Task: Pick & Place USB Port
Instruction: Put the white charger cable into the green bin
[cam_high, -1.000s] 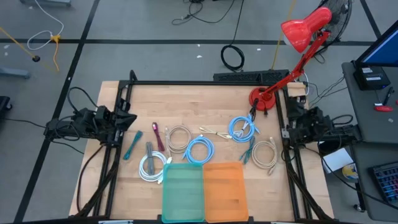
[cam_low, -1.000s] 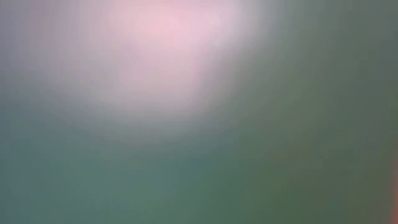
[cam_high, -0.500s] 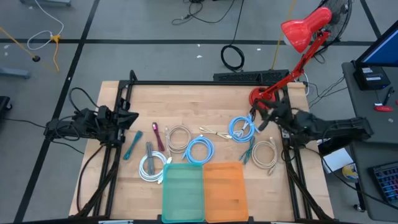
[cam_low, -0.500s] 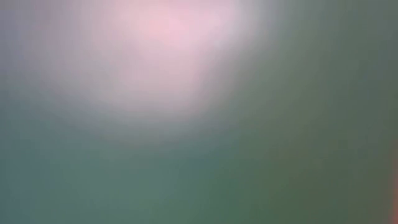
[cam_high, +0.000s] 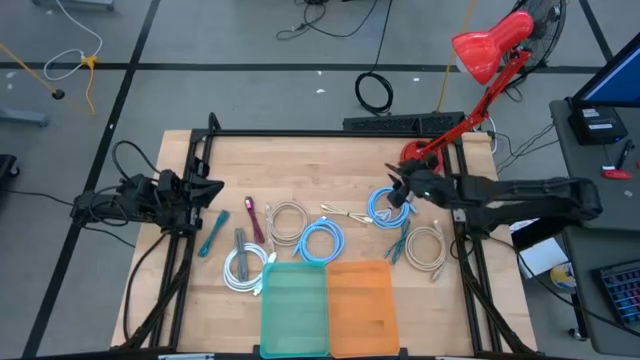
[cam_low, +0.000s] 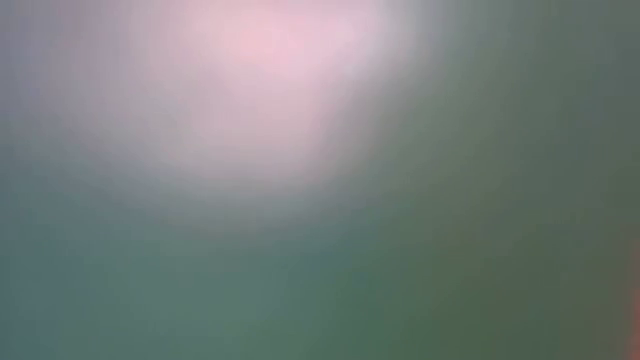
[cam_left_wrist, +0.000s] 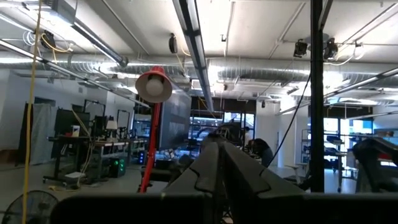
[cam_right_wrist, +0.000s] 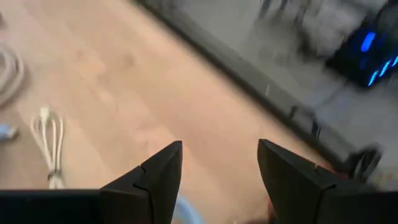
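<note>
Blue coiled cable (cam_high: 388, 204) lies on the bench (cam_high: 330, 170) just under the right hand (cam_high: 400, 187), whose fingers stand apart and empty; lower squarely over one strand before pinching, while the left hand (cam_high: 210, 187) waits clenched

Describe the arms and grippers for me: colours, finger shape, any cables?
Both arms are dark, almost black, jointed links. The right gripper has two matte black, wedge-shaped fingers. The left gripper has the same dark, ridged fingers. Black cables trail from the left arm.
</note>
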